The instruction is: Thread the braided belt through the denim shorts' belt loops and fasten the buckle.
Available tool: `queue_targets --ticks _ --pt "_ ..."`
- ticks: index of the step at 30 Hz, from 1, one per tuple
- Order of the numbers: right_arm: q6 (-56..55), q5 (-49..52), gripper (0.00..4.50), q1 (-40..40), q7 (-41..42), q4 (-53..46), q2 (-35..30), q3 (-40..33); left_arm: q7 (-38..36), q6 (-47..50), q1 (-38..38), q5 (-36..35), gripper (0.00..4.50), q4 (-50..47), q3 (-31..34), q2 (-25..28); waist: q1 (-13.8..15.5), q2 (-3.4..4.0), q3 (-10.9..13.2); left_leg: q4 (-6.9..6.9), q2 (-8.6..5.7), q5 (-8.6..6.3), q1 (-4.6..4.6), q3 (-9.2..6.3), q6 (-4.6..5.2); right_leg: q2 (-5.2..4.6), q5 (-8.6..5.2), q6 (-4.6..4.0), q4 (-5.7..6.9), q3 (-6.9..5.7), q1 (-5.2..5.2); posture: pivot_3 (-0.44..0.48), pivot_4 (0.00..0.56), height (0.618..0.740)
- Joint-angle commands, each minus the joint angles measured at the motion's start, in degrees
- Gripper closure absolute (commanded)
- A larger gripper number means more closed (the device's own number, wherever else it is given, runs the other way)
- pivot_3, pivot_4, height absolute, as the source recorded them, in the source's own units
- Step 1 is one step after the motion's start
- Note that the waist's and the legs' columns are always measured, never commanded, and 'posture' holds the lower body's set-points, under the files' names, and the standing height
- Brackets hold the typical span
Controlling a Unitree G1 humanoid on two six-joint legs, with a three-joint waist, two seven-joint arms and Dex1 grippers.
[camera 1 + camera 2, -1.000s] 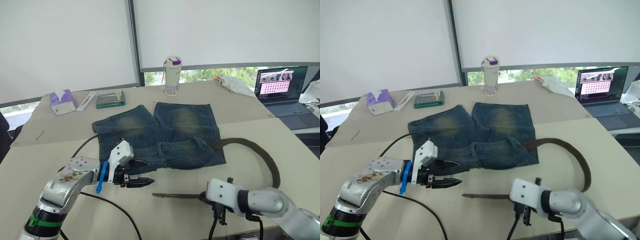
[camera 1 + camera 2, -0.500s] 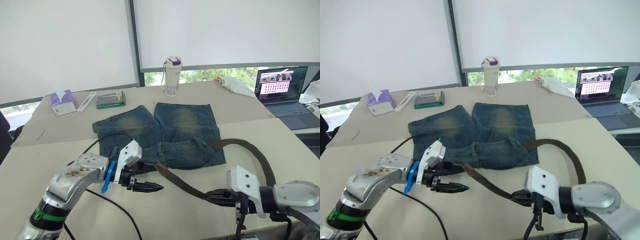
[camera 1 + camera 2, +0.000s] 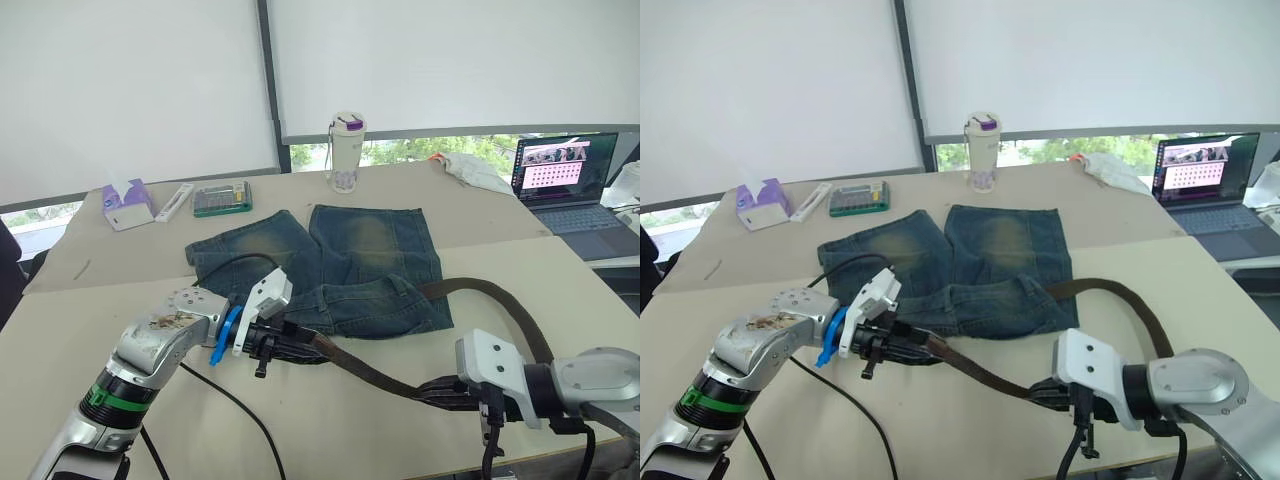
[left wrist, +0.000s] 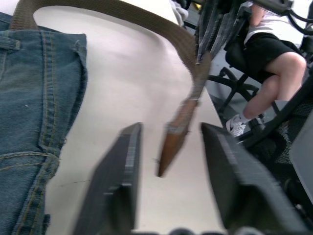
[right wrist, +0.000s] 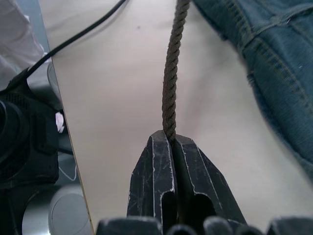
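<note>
Nearest, we see the right gripper (image 3: 437,390) low at the near edge of the table (image 3: 520,255), its two black fingers pressed together on the belt (image 3: 375,368). The right wrist view makes this plain: the woven strap enters edge-on between the closed fingertips (image 5: 164,147) and runs straight away from them above the bare tabletop. From the head views we get the belt's whole course instead: it rises from that grip toward the left gripper (image 3: 303,349), and its other part curves round the right side of the table to the waistband corner of the shorts (image 3: 330,265).

The left gripper sits just in front of the shorts' near edge. In the left wrist view its fingers (image 4: 115,196) stand apart with the belt's reddish-brown leather tip (image 4: 172,147) between them, touching neither. The head views cannot settle that gap, since the fingers there merge with the dark strap.

The shorts lie flat at mid-table, waistband toward us and legs pointing away. We cannot make out the buckle or the loops.

Farther back stand a bottle (image 3: 345,152), a green box (image 3: 221,198), a tissue box (image 3: 126,204), and, off to the right, an open laptop (image 3: 566,180). The left wrist view also shows a seated person's leg (image 4: 274,78) beyond the table's edge.
</note>
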Motion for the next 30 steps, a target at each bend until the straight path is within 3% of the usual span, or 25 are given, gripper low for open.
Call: queue_targets --ticks 1,7,8,9,11,13,18,22,30 --pt "-1.3 -0.2 4.5 0.5 -0.6 0.5 1.2 -2.6 -0.2 -0.6 -2.2 0.1 4.35 -0.9 -1.3 -0.8 0.0 -0.02 0.0 0.01 0.0 0.0 0.0 -0.01 0.0 0.0 0.0 0.0 -0.01 -0.01 0.0 0.0 0.15 0.74" --pt "2.8 3.1 2.47 3.8 -6.1 3.3 8.1 -17.4 8.7 10.8 -5.8 -4.4 4.5 3.3 1.6 -7.1 0.2 -0.01 0.0 0.0 -0.02 0.0 -0.07 -0.05 0.01 0.0 0.0 0.0 0.01 -0.01 0.01 0.0 0.15 0.74" --pt "5.2 7.4 2.18 3.2 -8.3 3.2 9.9 -21.6 11.6 14.0 -6.7 -6.0 4.5 4.7 3.4 -9.4 0.2 -0.02 0.0 0.02 -0.02 0.0 -0.05 -0.05 0.01 0.01 0.01 -0.01 0.01 -0.01 0.0 0.0 0.15 0.74" --pt "7.1 17.8 1.88 3.0 -11.6 1.4 10.6 -26.6 15.6 19.8 -8.2 -8.9 4.5 6.9 6.4 -12.7 0.3 -0.01 0.0 0.02 -0.02 0.0 -0.11 -0.04 0.02 0.0 0.02 -0.01 0.02 0.0 0.02 0.0 0.15 0.74" --pt "8.0 35.7 1.88 2.6 -19.8 -2.0 10.7 -31.6 21.4 29.5 -10.5 -13.5 4.5 9.8 11.3 -17.8 0.3 0.02 0.0 0.03 -0.07 -0.01 -0.1 -0.09 0.05 -0.03 0.04 -0.03 0.04 0.0 0.01 0.0 0.15 0.74" --pt "7.0 45.0 1.88 2.9 -27.3 -4.9 9.7 -30.3 26.4 34.9 -11.9 -16.6 4.5 11.1 15.7 -22.5 0.0 0.02 0.0 -0.01 -0.02 -0.02 -0.13 -0.11 0.06 0.02 0.05 -0.04 0.05 -0.01 0.02 0.0 0.15 0.74" --pt "6.3 48.2 1.88 3.2 -44.0 -8.1 12.0 -16.8 38.2 45.5 -16.9 -22.9 4.5 15.7 28.7 -33.8 -0.2 -0.09 0.0 0.0 0.0 0.0 -0.14 -0.09 0.01 0.02 0.03 -0.02 0.03 -0.01 0.03 0.0 0.15 0.74" --pt "3.3 50.0 1.88 2.8 -51.4 -6.1 17.1 -11.4 39.2 48.8 -17.4 -25.0 4.5 14.4 29.8 -33.5 -0.2 -0.05 0.0 -0.01 -0.07 0.26 -0.11 0.03 -0.46 -0.01 0.01 0.01 0.05 0.15 0.01 0.0 0.15 0.74" --pt "-1.8 54.6 1.88 -2.7 -56.2 -2.7 23.1 -6.6 39.3 50.1 -17.5 -30.5 4.5 14.1 29.5 -30.6 -0.2 -0.02 0.0 -0.02 -0.06 0.32 -0.02 -0.02 -0.57 0.02 -0.01 0.05 0.04 0.13 -0.05 0.0 0.15 0.74"
